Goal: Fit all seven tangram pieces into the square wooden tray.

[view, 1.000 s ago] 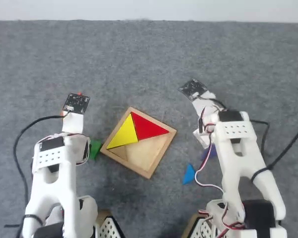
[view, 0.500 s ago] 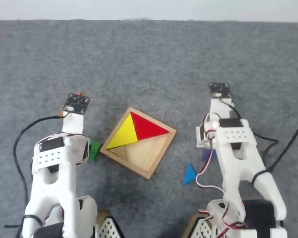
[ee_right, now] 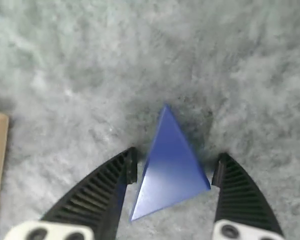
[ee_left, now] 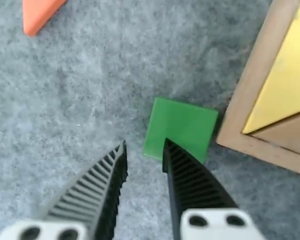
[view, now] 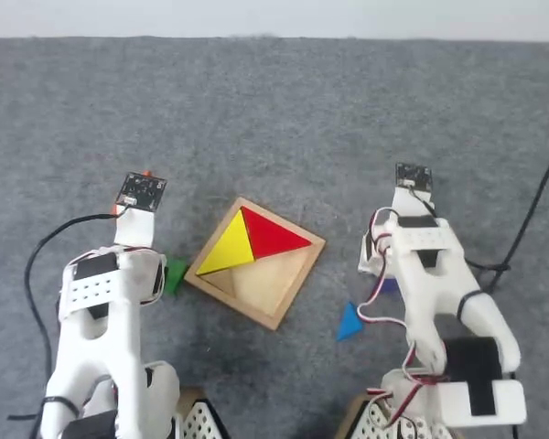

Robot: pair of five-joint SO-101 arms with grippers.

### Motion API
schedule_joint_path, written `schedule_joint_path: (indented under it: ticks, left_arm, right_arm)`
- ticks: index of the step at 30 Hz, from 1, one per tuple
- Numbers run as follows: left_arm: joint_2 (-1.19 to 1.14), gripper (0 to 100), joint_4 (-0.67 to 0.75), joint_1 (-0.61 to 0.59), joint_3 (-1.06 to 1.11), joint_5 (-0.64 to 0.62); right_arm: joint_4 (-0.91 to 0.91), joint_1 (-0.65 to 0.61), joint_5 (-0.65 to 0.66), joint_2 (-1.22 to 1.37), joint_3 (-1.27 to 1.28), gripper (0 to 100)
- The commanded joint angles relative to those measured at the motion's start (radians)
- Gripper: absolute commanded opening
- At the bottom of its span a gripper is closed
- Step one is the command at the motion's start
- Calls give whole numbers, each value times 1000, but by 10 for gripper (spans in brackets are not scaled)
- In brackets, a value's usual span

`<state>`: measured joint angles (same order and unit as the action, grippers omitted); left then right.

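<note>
From above, you see the wooden tray (view: 288, 291) lying in the middle of the grey carpet (view: 274, 110), turned like a diamond. A yellow triangle (view: 227, 249) and a red triangle (view: 273, 233) sit inside it, side by side in its far part. The near part of the tray is bare wood. A green square (view: 175, 274) lies just left of the tray, beside your left arm (view: 101, 302). A small orange piece (view: 147, 172) lies farther away, by that arm's far end. A light blue triangle (view: 349, 321) lies on the carpet right of the tray. A dark blue triangle (view: 385, 285) peeks out from under your right arm (view: 430, 274).

From the left wrist, your left gripper (ee_left: 144, 145) is a little bit apart and holds nothing. One finger (ee_left: 182, 175) reaches over the edge of the green square (ee_left: 180, 127). The square lies flat on the carpet, just beside the tray's rim (ee_left: 245, 100). The orange piece (ee_left: 40, 12) lies well apart from it.

From the right wrist, your right gripper (ee_right: 176, 153) is partly open. The dark blue triangle (ee_right: 170, 165) lies flat on the carpet between its two fingers. You cannot tell if the fingers touch it.
</note>
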<state>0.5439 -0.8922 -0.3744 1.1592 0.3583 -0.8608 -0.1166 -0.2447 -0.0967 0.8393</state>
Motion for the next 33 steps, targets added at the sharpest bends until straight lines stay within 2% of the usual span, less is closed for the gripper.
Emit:
schedule_joint_path:
  ticks: [1, 7, 14, 19, 23, 30, 33]
  left_arm:
    - [34, 118, 14, -8, -5, 9]
    - [34, 118, 14, -8, -5, 11]
    - [34, 118, 14, -8, -5, 11]
    - [34, 118, 14, -8, -5, 11]
    - [34, 118, 14, -8, -5, 11]
    - [34, 118, 14, -8, -5, 11]
    - [34, 118, 14, -8, -5, 11]
  right_arm:
    - [-21, 16, -20, 59, -43, 236]
    - [-28, 18, -23, 59, -43, 65]
    - [-35, 19, -26, 58, -43, 180]
    - [-188, 19, -81, 58, -135, 273]
    - [-303, 7, -124, 59, -206, 277]
    - [-303, -15, -376, 68, -181, 277]
    - [-248, -41, -384, 68, -161, 277]
